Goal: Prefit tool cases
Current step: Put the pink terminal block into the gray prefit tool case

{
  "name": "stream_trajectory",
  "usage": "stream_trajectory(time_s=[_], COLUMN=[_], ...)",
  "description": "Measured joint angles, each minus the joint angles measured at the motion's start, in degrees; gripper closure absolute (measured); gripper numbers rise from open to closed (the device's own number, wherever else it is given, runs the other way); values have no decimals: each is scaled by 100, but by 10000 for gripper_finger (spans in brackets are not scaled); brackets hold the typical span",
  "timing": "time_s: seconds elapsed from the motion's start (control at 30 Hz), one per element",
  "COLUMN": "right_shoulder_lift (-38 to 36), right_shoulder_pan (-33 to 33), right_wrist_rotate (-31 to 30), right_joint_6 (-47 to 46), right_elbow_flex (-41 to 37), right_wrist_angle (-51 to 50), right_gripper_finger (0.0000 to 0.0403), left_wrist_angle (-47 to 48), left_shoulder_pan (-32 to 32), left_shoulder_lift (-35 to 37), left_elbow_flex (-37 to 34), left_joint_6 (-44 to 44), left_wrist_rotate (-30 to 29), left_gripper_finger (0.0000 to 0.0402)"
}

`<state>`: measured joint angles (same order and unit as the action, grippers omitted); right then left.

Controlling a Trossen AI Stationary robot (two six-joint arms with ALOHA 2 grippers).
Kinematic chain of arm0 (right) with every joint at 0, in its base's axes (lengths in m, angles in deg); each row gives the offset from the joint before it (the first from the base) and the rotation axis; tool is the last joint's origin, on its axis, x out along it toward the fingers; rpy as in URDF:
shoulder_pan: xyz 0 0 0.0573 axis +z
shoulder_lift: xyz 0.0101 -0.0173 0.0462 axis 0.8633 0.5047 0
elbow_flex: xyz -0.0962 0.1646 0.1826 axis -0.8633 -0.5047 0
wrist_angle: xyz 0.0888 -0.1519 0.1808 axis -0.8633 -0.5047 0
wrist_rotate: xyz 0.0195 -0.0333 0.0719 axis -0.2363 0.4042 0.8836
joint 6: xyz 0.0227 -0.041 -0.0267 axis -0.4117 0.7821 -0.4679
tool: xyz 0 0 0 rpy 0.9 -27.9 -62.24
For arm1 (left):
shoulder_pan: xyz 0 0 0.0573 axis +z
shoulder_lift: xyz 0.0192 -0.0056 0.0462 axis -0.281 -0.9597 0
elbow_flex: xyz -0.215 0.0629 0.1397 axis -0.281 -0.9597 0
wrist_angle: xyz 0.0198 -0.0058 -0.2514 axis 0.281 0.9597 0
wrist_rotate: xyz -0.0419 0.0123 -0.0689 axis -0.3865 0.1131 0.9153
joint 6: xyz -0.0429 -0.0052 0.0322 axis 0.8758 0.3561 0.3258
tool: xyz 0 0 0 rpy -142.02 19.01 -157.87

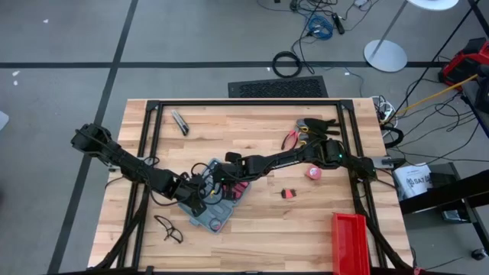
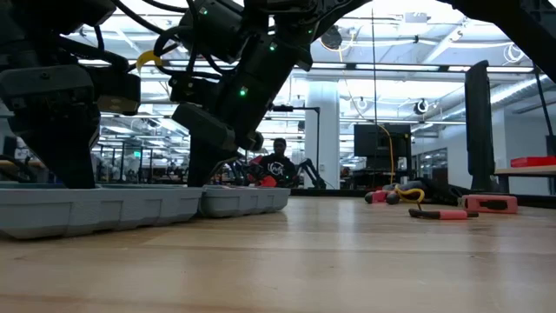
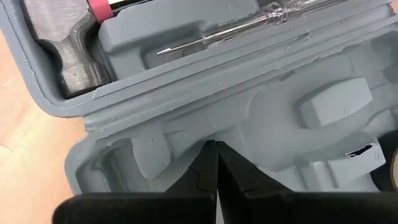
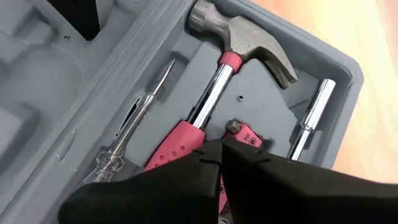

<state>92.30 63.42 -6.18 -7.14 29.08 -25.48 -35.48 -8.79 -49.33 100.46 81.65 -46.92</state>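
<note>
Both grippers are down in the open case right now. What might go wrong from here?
Right gripper, shut, sits right over the hammer; it may knock the hammer or the screwdriver out of their slots. Left gripper, shut, sits low in the tool case; lifting could drag it. The arms converge closely, risking contact.

A grey floor (image 1: 69,46) crossed by dark lines is seen around the table, with cables (image 1: 321,19) strewn across it (beside a white round stand base (image 1: 384,55)). Ceiling lights (image 2: 417,65) and a white column (image 2: 328,143) are shown beyond.
</note>
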Motion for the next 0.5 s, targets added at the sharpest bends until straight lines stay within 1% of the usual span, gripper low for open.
stream_trajectory(time_s=[0.23, 0.43, 0.5], right_shoulder_lift=[207, 201, 89], right_shoulder_pan=[-51, -57, -57], right_wrist_rotate=[124, 125, 127], right_joint_6=[4, 66, 97], right_elbow_flex=[24, 22, -5], right_wrist_angle=[-28, -25, -28], right_gripper_finger=[403, 403, 403], left_wrist_angle=[2, 0, -2], left_shoulder_pan=[0, 0, 0], left_shoulder_lift=[2, 2, 0], left_elbow_flex=[0, 0, 0], left_joint_6=[0, 0, -2], left_wrist_rotate=[0, 0, 0], left_gripper_finger=[401, 401, 401])
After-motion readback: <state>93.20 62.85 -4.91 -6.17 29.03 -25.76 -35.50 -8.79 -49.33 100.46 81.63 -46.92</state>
